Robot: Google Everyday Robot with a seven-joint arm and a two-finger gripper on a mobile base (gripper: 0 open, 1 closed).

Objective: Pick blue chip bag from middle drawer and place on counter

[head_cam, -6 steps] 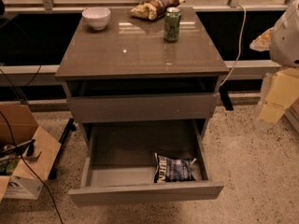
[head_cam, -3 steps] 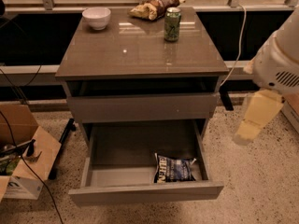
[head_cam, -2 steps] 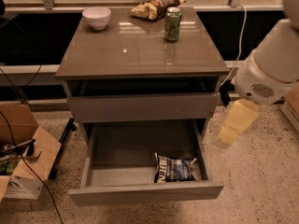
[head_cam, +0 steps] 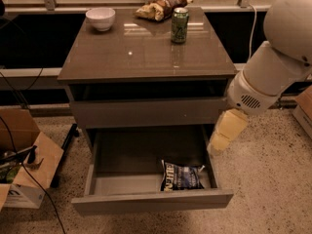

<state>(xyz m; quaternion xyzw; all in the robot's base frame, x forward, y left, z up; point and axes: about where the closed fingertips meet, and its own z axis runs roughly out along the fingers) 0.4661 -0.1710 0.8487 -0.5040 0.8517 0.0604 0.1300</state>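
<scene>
Nearest the camera, the middle drawer (head_cam: 151, 201) is seen pulled open, so that first step can be counted as done. The blue chip bag (head_cam: 181, 177) is found lying flat inside it, in the right front part, close against the front wall; it has not yet been lifted.

Just beyond, the end effector (head_cam: 217, 144) is held over the drawer's right rim, above and to the right of the bag and apart from it. It is released, and nothing is seen carried in it. A reach toward the bag is judged to be the step in hand, with the grasp and the lift left to do.

Farther back, the counter surface (head_cam: 141, 52) is seen above the drawers. A green can (head_cam: 179, 26), a white bowl (head_cam: 101, 18) and a brown wrinkled bag (head_cam: 158, 8) are set along its far edge. The placing there remains to be made.
</scene>
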